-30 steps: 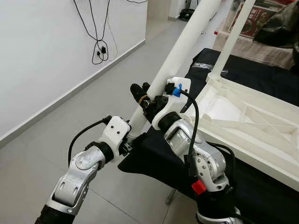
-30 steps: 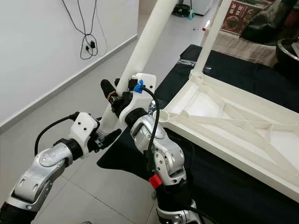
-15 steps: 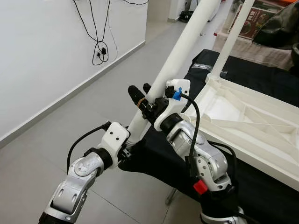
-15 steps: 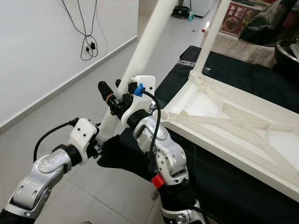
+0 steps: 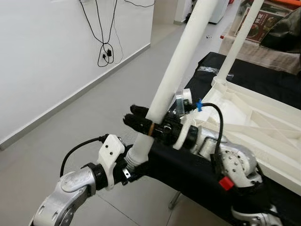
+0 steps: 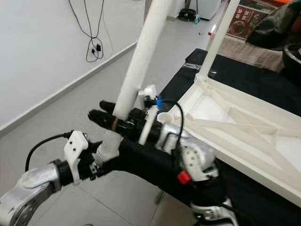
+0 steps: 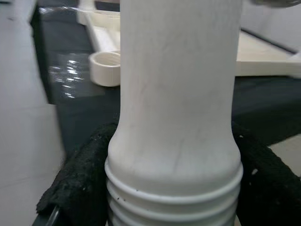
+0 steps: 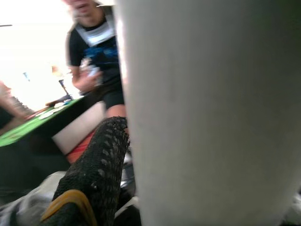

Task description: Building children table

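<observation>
Between both grippers stands a loose white table leg (image 5: 175, 75), tilted, its upper end rising out of frame and its threaded lower end (image 7: 174, 207) at the bottom. Left gripper (image 5: 132, 165), arm bent and reaching up from below, is clamped on the leg at the thread, black fingers (image 7: 82, 179) pressed to either side. Right gripper (image 5: 141, 123), forearm lying level across a black-covered surface (image 5: 188, 169), is closed round the leg a little higher, fingers (image 8: 94, 174) projecting past it toward the wall side. Beside the right arm lies the upturned white tabletop (image 5: 263, 127), with another leg (image 5: 237, 40) already upright in its far corner and an open leg socket (image 7: 106, 68) near the held leg.
</observation>
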Robot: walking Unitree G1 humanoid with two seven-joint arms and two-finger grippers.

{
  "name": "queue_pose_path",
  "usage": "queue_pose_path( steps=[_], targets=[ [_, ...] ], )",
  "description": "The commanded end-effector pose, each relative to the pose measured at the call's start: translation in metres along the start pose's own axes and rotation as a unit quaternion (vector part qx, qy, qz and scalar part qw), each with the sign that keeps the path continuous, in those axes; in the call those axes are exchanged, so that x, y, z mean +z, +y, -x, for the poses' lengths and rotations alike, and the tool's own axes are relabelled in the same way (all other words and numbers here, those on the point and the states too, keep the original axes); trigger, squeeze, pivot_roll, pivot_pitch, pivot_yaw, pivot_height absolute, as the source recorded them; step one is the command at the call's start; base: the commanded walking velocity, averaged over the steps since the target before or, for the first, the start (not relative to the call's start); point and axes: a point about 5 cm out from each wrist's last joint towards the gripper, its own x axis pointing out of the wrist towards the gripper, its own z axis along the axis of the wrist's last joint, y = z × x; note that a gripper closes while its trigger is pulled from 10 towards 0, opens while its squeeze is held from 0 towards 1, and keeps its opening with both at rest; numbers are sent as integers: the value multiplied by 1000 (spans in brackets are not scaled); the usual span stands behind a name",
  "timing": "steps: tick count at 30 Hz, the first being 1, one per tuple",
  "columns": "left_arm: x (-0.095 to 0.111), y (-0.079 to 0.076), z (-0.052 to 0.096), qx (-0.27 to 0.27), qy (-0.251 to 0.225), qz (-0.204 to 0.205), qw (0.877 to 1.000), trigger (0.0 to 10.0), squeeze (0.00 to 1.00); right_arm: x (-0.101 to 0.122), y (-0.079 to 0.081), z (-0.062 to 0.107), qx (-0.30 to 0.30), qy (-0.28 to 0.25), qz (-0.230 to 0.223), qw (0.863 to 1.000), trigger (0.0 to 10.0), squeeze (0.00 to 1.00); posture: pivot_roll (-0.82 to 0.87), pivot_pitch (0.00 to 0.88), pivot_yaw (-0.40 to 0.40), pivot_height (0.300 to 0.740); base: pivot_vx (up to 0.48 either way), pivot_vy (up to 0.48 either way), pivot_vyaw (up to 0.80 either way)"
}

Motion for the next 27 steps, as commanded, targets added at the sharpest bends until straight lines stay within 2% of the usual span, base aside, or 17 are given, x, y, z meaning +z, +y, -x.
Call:
queue_pose_path(
  steps=[1,12,23,24,25,26,27],
  targets=[
    [0,-10,1,-33,3,29,999,10000,0,2,3,0,43,7,-8,999,10000,0,121,80,-79,740,0,0,0],
    [-2,-29,3,-81,3,82,993,10000,0,9,2,2,98,35,-5,995,10000,0,120,89,-81,740,0,0,0],
    [-1,-30,4,-85,9,98,991,10000,0,6,5,3,136,58,-15,989,10000,0,114,90,-79,740,0,0,0],
    [-1,-31,4,-87,10,102,991,10000,0,6,6,4,140,60,-18,988,6000,0,111,89,-79,740,0,0,0],
    [-1,-31,4,-87,10,102,991,10000,0,6,6,4,140,60,-18,988,6000,0,111,89,-79,740,0,0,0],
    [-2,-31,4,-88,10,105,991,10000,0,6,6,4,142,62,-19,988,4588,0,111,90,-81,740,0,0,0],
    [-2,-32,4,-87,9,110,990,10000,0,6,6,5,143,64,-19,987,0,0,110,89,-79,740,0,0,0]
  ],
)
